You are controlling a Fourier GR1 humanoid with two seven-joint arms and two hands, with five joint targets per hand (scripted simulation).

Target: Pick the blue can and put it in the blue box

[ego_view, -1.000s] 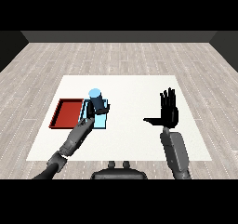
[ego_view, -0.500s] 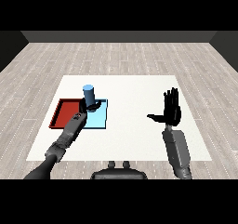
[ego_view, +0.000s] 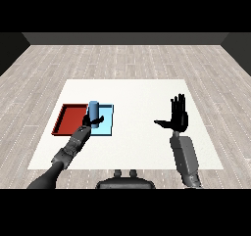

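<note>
can [ego_view: 93, 110] blue | trays red [ego_view: 65, 120], light blue [ego_view: 109, 125] | table [ego_view: 137, 95] white | hands black [ego_view: 179, 117]

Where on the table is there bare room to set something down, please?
Bare: the middle strip between the blue tray and the right hand, plus the far band behind both trays. Crowded: the left, where the red tray, blue can and left hand cluster.

Red tray [ego_view: 70, 119] on white table [ego_view: 137, 93]

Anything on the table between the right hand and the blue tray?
Nothing: head view shows only bare white table between the right hand and the light blue tray.
</note>
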